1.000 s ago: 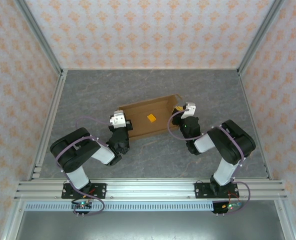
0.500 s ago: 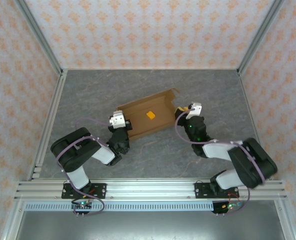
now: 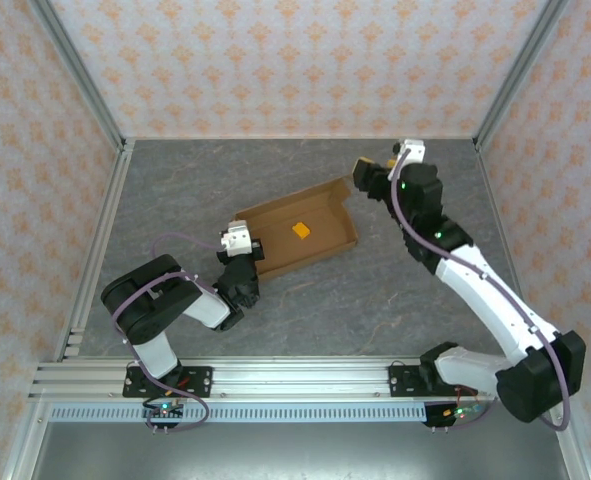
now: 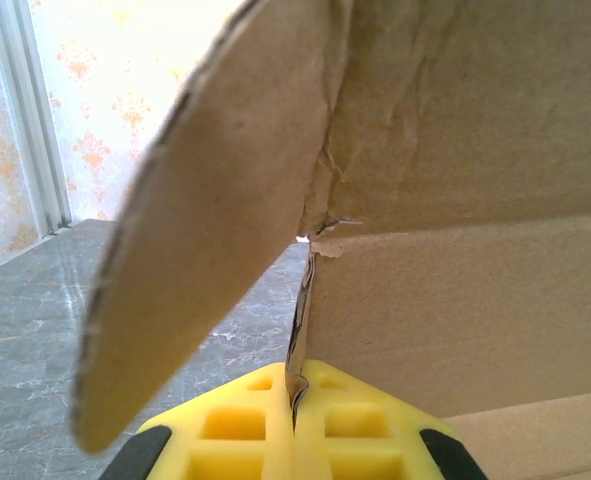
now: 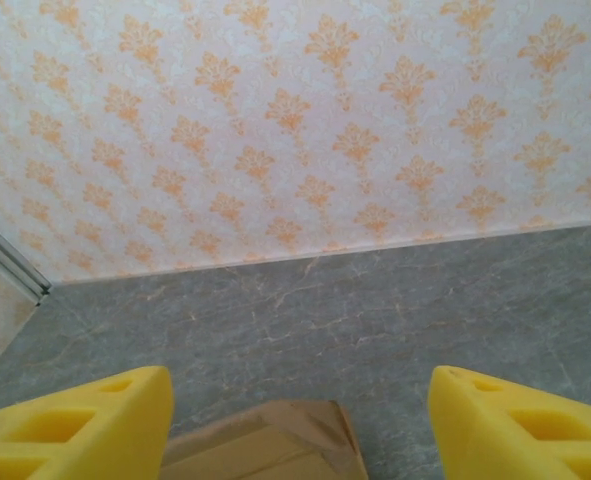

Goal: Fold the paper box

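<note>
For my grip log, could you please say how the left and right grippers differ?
The left gripper is shut on the paper box; the right gripper is open, holding nothing. The left gripper sits at the box's left end; the right gripper hangs beyond its far right corner. Both have yellow fingers.

Small orange piece [image 3: 301,231] btwn left jaws & right jaws; grey marble table [image 3: 305,300] under both; orange-patterned wall [image 3: 295,70] beyond right jaws.
</note>
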